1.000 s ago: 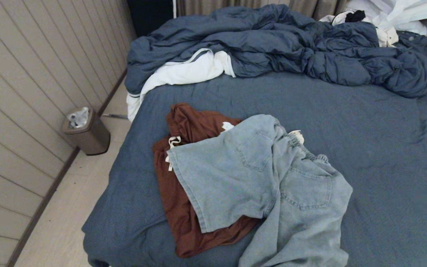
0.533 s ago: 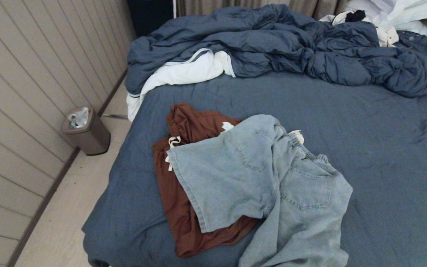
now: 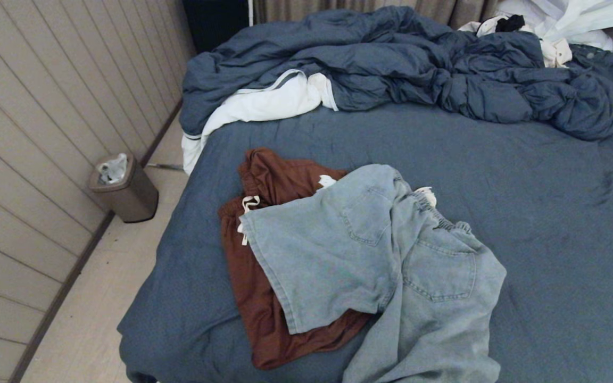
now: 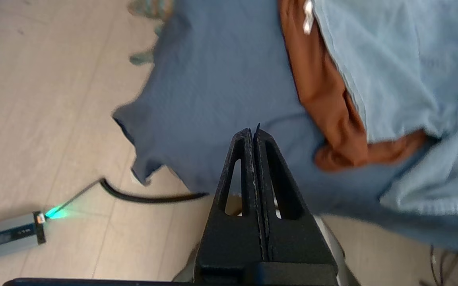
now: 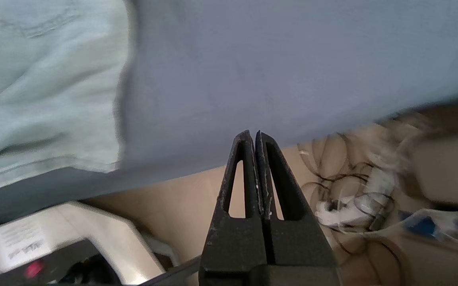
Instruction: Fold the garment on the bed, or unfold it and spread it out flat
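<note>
Two garments, stacked, near edge of bed

Pale denim shorts: soft but weighty twill, stitched pockets, elastic waistband; draped over rust-brown shorts of thin limp jersey, white drawcord. Both on slate-blue bed. Best taken by waistband corners or hem. Left gripper and right gripper: pressed closed, empty, low by mattress edge.

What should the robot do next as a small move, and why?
Probably open the left gripper and reach for the near hem of the light denim shorts. Both grippers are shut and empty at the near edge of the bed, the right gripper too. The shorts lie rumpled on top of the brown garment, so they come first.
</note>
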